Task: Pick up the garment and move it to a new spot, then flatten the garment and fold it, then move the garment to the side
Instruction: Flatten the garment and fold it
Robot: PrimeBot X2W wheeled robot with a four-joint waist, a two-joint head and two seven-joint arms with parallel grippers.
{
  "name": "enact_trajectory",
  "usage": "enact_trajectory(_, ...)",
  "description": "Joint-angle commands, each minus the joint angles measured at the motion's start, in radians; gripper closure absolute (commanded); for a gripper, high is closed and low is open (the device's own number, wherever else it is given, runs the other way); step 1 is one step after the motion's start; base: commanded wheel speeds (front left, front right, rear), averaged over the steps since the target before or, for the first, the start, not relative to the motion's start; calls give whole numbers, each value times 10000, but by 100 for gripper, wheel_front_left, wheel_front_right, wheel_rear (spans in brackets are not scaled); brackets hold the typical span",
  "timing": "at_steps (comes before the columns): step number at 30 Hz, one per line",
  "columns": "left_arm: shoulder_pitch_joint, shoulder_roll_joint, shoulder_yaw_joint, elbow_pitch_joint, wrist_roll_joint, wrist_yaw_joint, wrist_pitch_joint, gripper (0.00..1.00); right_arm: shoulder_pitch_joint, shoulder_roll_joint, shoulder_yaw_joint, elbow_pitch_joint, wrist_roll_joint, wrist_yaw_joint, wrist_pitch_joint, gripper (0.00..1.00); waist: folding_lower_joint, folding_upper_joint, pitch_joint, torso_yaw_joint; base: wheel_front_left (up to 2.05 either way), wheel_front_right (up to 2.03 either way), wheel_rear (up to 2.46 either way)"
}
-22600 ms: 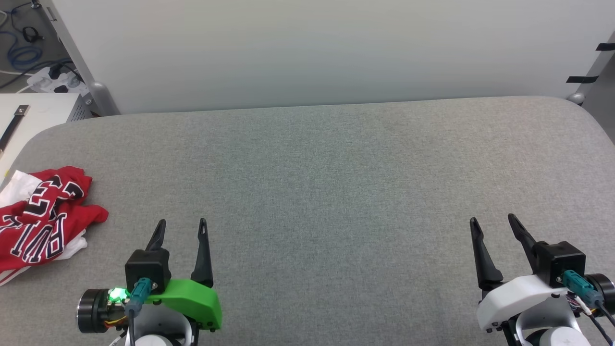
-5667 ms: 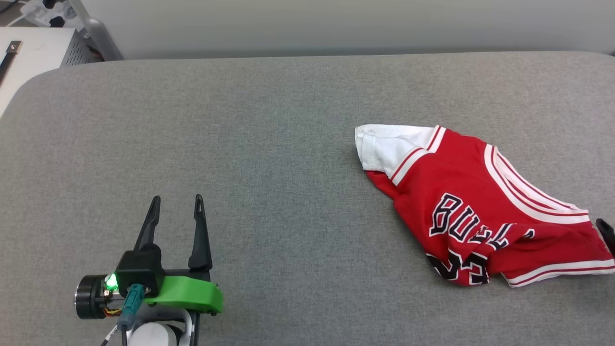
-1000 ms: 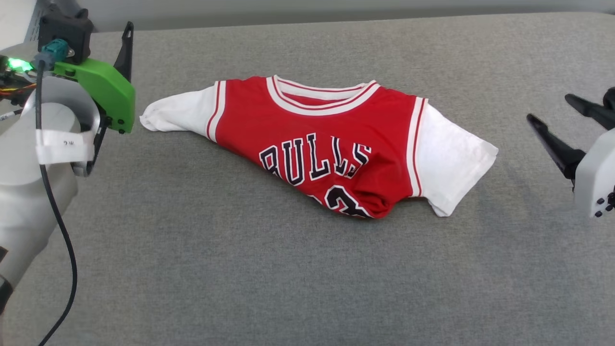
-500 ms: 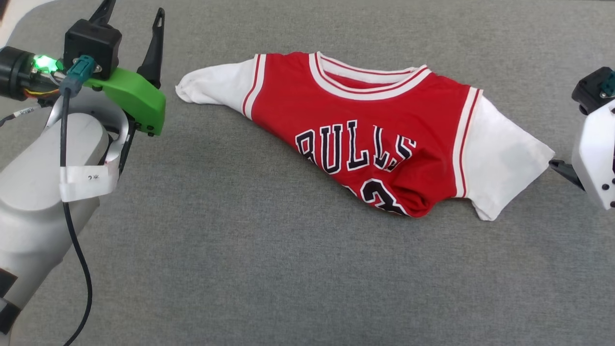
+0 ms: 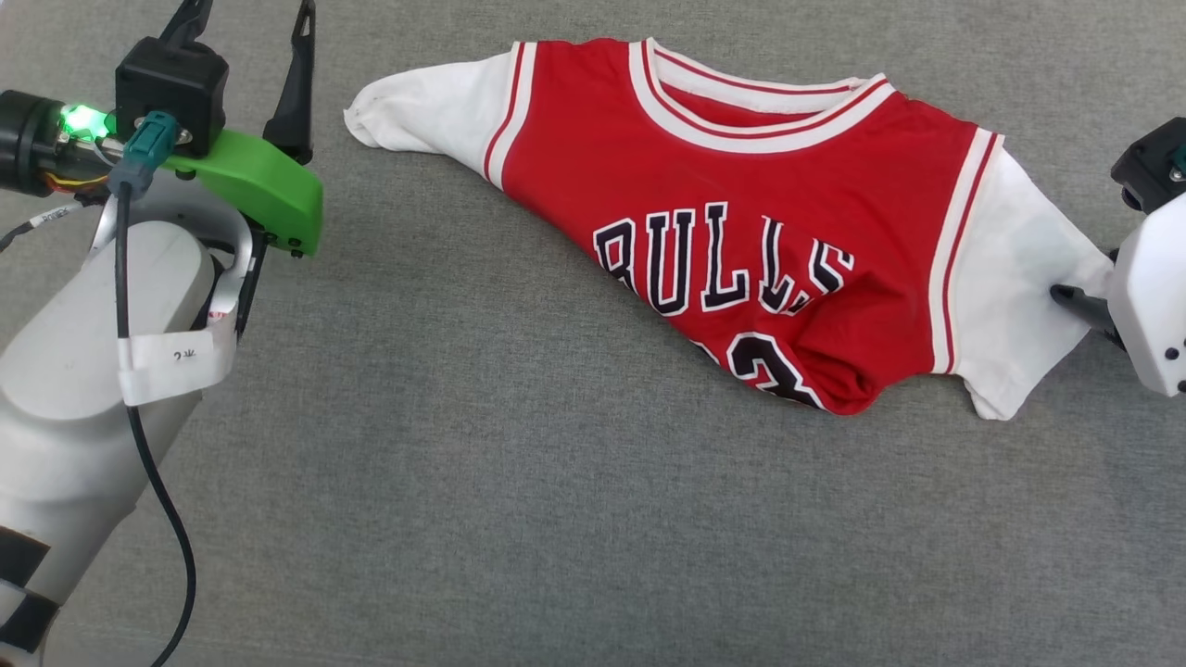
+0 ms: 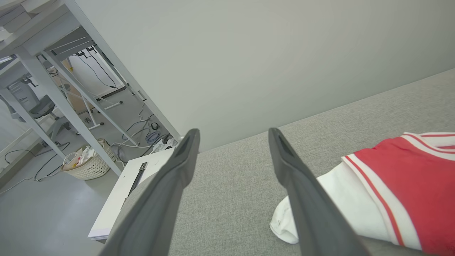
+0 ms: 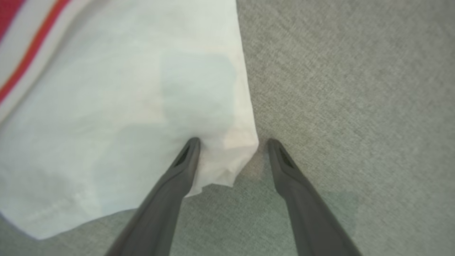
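Observation:
The garment (image 5: 741, 185), a red jersey with white sleeves and black lettering, lies spread across the grey table, its lower part bunched under itself. My right gripper (image 5: 1079, 301) stands at its right sleeve (image 5: 1019, 278). In the right wrist view that gripper (image 7: 233, 142) is open, with the sleeve's white corner (image 7: 227, 156) lying between its fingers. My left gripper (image 5: 246, 14) is open and holds nothing, just left of the left sleeve (image 5: 417, 102). From the left wrist camera, the left gripper (image 6: 233, 133) points past the table's far edge, with the sleeve tip (image 6: 284, 224) beside its right finger.
The grey padded table (image 5: 463, 463) runs bare in front of the garment. Beyond its far left corner stand a white side table (image 6: 121, 199), a metal-framed desk (image 6: 53, 71), a wicker basket (image 6: 89, 167) and floor cables. A pale wall (image 6: 249, 53) backs the table.
The head camera has tilted, shifting the whole picture. My right gripper has moved left to the right sleeve, and its fingers now straddle the sleeve's corner. The left gripper stays by the left sleeve.

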Motion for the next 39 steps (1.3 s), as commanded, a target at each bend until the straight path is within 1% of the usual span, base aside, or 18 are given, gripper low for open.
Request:
enact_trajectory(1, 167, 13, 98, 125, 98, -95, -58, 0, 324, 365, 423, 230, 103, -6, -361, 100, 0, 0, -142, -165, 0, 0, 0)
enact_trajectory(6, 189, 143, 123, 612, 63, -470, -44, 0, -6, 252, 135, 254, 224, -6, -1897, 100, 0, 0, -476, -560, 0, 0, 0)
enact_trajectory(9, 38, 210, 45, 926, -29, -840, 159, 0, -113, -8, -155, 278, 96, -6, -2791, 100, 0, 0, -691, -807, 0, 0, 0)
enact_trajectory(12, -230, 263, -46, 1155, -137, -1265, 537, 0, -46, -270, -447, 240, 83, -6, -3311, 100, 0, 0, -807, -1013, 0, 0, 0)
enact_trajectory(15, -591, 278, -127, 1356, -399, -1804, 1262, 0, 59, -507, -737, 145, -9, -6, -3739, 100, 0, 0, -854, -1228, 0, 0, 0)
enact_trajectory(18, -1067, 232, -216, 1517, -654, -2321, 2117, 0, 201, -589, -1009, -2, -10, -6, -3972, 100, 0, 0, -819, -1422, 0, 0, 0)
enact_trajectory(21, -1680, 63, -214, 1720, -1123, -2894, 3217, 0, 329, -606, -1180, -255, -106, -6, -4077, 100, 0, 0, -677, -1637, 0, 0, 0)
enact_trajectory(23, -2103, -107, -174, 1911, -1468, -3169, 3943, 0, 385, -542, -1255, -432, -172, -6, -4106, 100, 0, 0, -549, -1799, 0, 0, 0)
enact_trajectory(24, -2337, -218, -158, 2044, -1710, -3291, 4468, 0, 403, -486, -1273, -547, -205, -6, -4108, 100, 0, 0, -452, -1911, 0, 0, 0)
enact_trajectory(28, -3255, -563, -356, 2571, -2152, -3541, 6338, 0, 405, -287, -1233, -924, -382, -6, -4103, 100, 0, 0, -75, -2273, 0, 0, 0)
enact_trajectory(32, -3926, -806, -757, 3340, -2222, -3622, 8038, 0, 274, -73, -1149, -1206, -551, -6, -4095, 100, 0, 0, 273, -2632, 0, 0, 0)
enact_trajectory(34, -4184, -813, -1043, 3738, -2007, -3626, 8606, 0, 158, 27, -1077, -1312, -617, -6, -4094, 100, 0, 0, 428, -2811, 0, 0, 0)
enact_trajectory(39, -4228, -1024, -1315, 4570, -2023, -3677, 9288, 0, -58, 197, -901, -1381, -675, -6, -4166, 100, 0, 0, 658, -3077, 0, 0, 0)
